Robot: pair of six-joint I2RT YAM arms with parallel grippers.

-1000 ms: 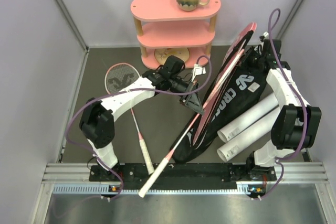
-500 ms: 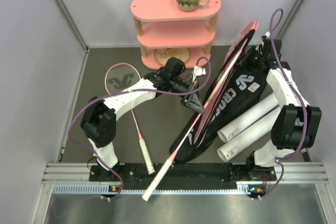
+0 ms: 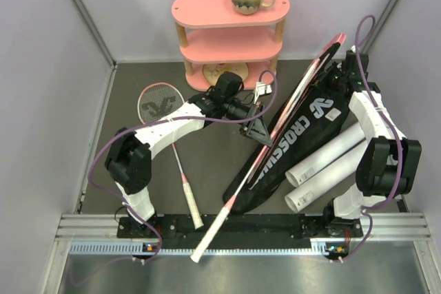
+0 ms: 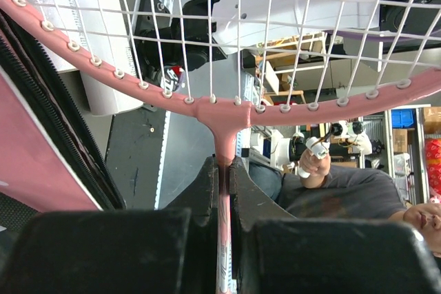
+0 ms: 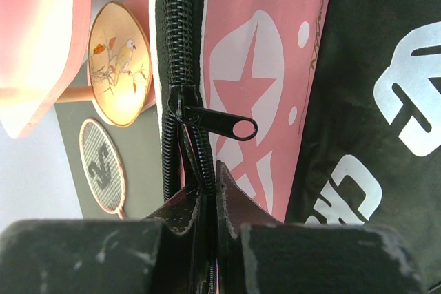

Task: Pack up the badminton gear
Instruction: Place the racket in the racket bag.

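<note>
Two arms are sharing one step, bagging the pink racket (image 4: 224, 111): your left fingers (image 4: 205, 194) are clamping its shaft just below the head, and your right fingers (image 5: 182, 215) are pinching the zipper edge of the pink bag (image 5: 255, 67), atop the black CROSSWAY bag (image 5: 386, 67). Next you are likely sliding the head deeper while holding that mouth wide.

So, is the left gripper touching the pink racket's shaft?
Touching. The left wrist view shows the left gripper shut on the shaft of the pink racket, just below its strung head, with no gap.
</note>
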